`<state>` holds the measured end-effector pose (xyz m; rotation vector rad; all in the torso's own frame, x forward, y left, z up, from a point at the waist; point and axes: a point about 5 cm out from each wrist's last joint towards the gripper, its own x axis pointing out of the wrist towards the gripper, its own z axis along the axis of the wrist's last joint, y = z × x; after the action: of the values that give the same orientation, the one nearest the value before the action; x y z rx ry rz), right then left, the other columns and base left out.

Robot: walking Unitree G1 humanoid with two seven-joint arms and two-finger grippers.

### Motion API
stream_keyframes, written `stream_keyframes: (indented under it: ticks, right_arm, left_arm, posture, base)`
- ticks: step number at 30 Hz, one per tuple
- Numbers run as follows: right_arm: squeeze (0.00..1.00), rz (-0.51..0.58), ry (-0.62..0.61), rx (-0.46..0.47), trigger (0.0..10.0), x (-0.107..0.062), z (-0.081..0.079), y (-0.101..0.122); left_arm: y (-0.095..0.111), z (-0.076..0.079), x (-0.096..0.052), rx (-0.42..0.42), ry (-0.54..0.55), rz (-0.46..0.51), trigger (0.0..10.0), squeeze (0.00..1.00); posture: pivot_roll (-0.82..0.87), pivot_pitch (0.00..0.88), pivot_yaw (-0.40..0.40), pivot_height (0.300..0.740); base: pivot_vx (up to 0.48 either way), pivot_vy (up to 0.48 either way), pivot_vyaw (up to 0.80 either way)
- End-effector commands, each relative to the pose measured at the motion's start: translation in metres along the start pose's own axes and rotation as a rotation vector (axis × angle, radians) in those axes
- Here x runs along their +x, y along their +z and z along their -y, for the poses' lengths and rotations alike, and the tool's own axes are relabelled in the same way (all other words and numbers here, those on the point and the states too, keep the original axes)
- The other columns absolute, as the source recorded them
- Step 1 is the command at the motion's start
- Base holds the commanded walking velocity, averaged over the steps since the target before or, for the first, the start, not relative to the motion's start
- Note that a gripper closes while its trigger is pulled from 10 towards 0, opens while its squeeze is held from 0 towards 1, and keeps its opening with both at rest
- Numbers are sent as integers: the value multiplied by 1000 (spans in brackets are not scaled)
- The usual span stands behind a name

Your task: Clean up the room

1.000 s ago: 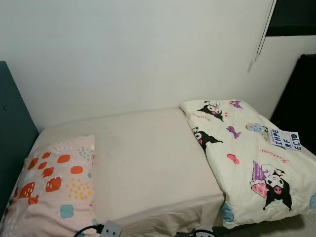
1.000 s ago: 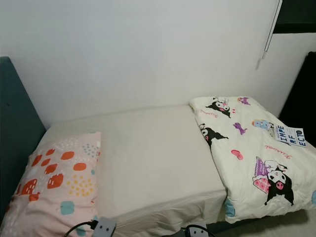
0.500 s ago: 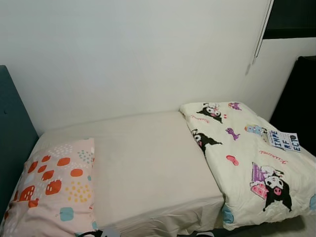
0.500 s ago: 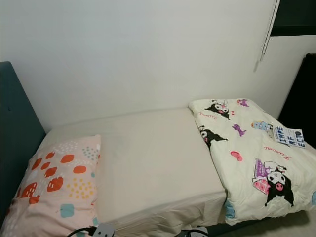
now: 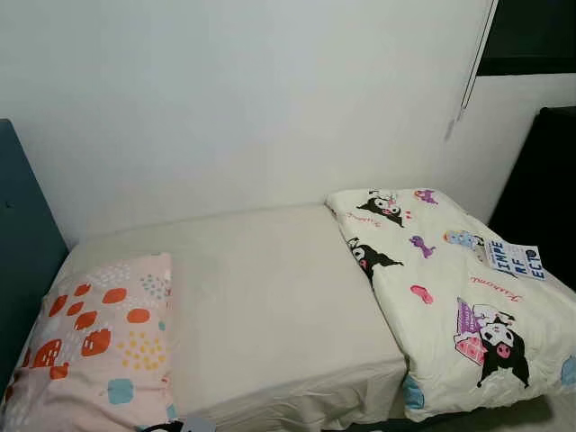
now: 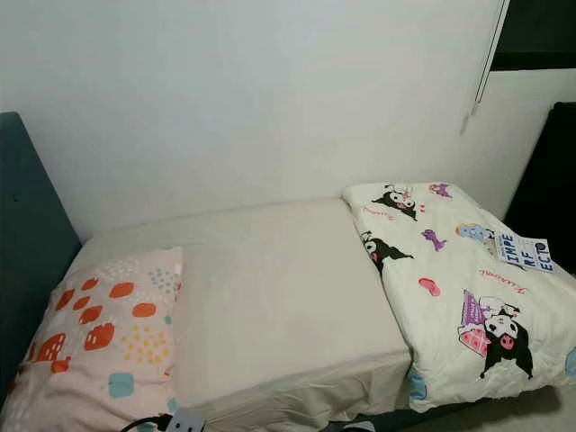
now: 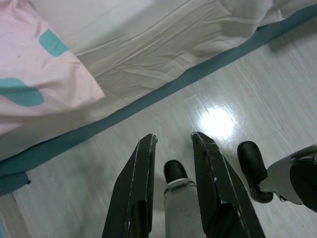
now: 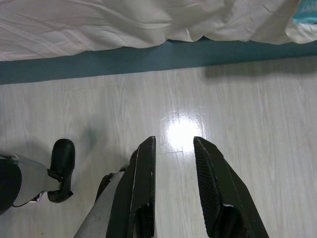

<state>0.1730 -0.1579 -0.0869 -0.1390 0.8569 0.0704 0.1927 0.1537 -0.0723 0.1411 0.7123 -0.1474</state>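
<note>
A bed with a bare cream sheet (image 5: 270, 297) stands against the white wall. A pink pillow (image 5: 94, 337) with orange and teal spots lies at its left end, beside the teal headboard (image 5: 22, 243). A white folded quilt (image 5: 450, 288) with cartoon prints covers the right end, with a book on it. My left gripper (image 7: 173, 139) hangs open over the pale floor next to the bed's edge, below the pillow corner (image 7: 34, 64). My right gripper (image 8: 174, 143) also hangs open over the floor, holding nothing.
The teal bed base (image 8: 148, 57) runs along the wood-look floor (image 8: 247, 124) just ahead of my feet (image 7: 255, 163). A dark piece of furniture (image 5: 549, 180) stands at the right, past the bed. A blind cord (image 5: 468, 72) hangs on the wall.
The camera has shifted slightly, so the arm parts at the bottom edge sit lower in view. The bed, pillow and quilt have not moved.
</note>
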Motion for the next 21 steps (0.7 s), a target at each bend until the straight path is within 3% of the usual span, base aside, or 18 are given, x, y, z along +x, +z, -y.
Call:
stream_keyframes:
  ticks: [1, 12, 15, 16, 21]
  right_arm:
    - [0, -13, 9, -6, 10000, -1, -2, -3]
    - [0, 10, -16, -42, 10000, 0, 2, 1]
    - [0, 9, -39, -18, 10000, -1, 6, 0]
    - [0, 4, -28, 38, 10000, -1, 8, -3]
    - [0, -3, 6, 45, 10000, -2, 7, -6]
  left_arm:
    - [-1, -1, 0, -3, 8, -5, 10000, 0]
    - [4, -2, 2, -5, 23, 7, 10000, 0]
    - [4, -3, 2, -2, 23, 8, 10000, 0]
    - [4, -2, 2, -6, 21, 7, 10000, 0]
    - [3, -1, 2, -12, 15, 7, 10000, 0]
  posture:
    - [39, 0, -22, 740]
    - [38, 0, -24, 740]
    - [37, 0, -22, 740]
    - [31, 0, -27, 740]
    - [30, 0, -30, 740]
  base:
    - [0, 0, 0]
    - [0, 0, 0]
    - [0, 0, 0]
    - [0, 0, 0]
    - [0, 0, 0]
